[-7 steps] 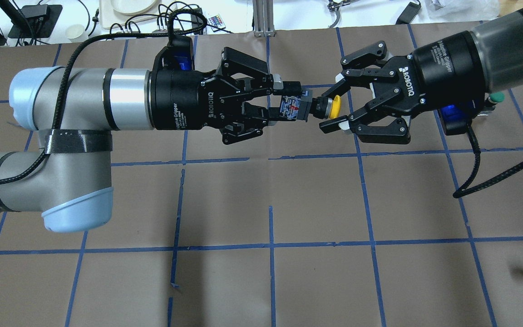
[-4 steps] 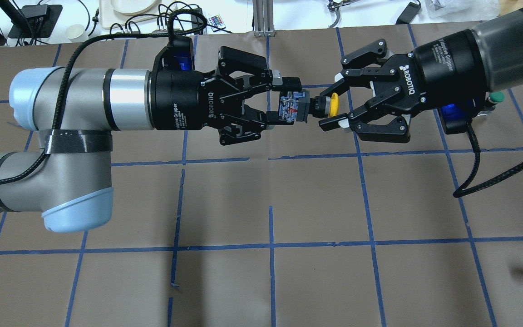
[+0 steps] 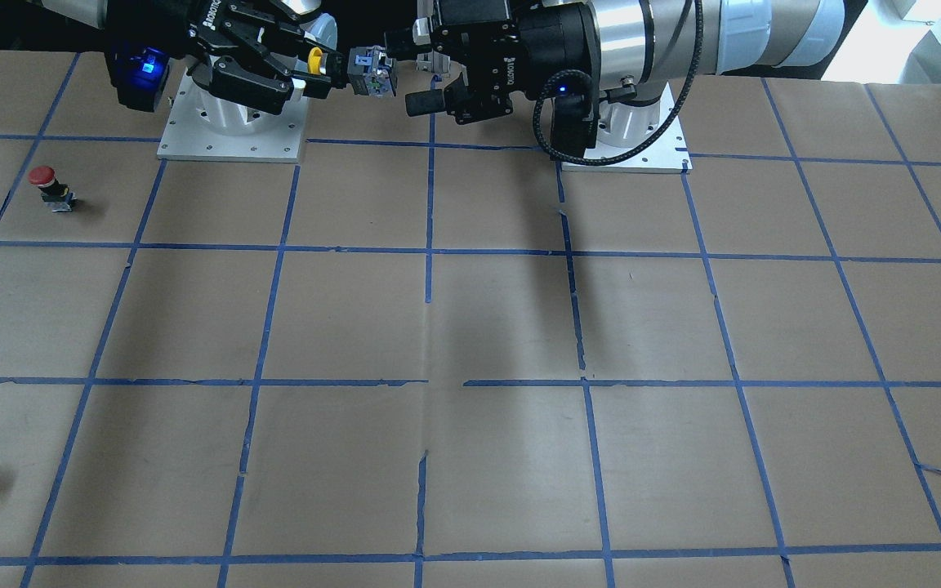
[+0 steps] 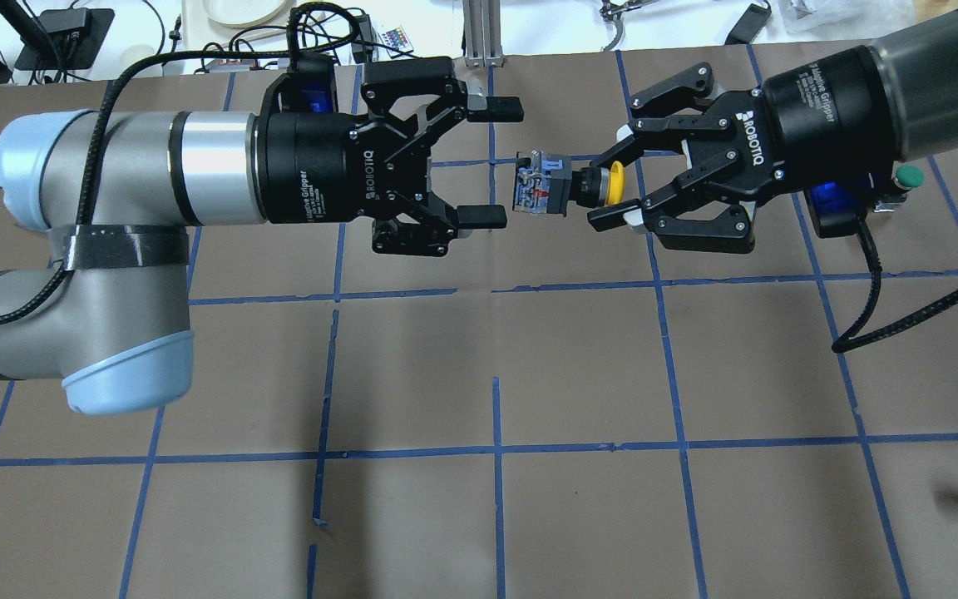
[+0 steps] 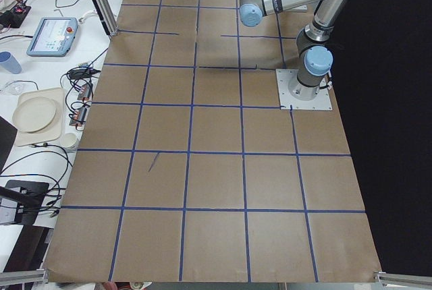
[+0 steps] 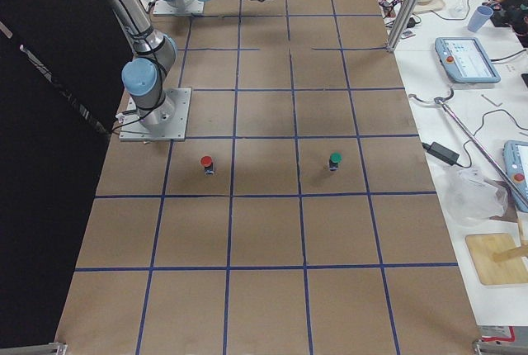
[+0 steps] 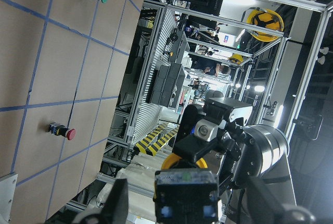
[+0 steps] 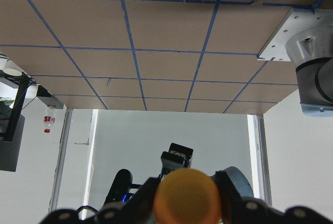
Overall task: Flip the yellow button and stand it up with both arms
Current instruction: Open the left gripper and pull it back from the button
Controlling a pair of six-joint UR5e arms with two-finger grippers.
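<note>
Upper centre of the overhead view: the right gripper (image 4: 604,189) clamps the cap of the yellow button (image 4: 566,185), which is held horizontal above the table (image 4: 579,366). The left gripper (image 4: 493,160) is spread wide, just beside the button's grey end. Brown, blue-gridded paper extends to the lower edge. A red button (image 3: 44,184) stands at the front view's left.

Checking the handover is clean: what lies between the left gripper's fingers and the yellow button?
Nothing: the overhead view shows a bare gap between the open left gripper and the yellow button, held by the right gripper.
</note>
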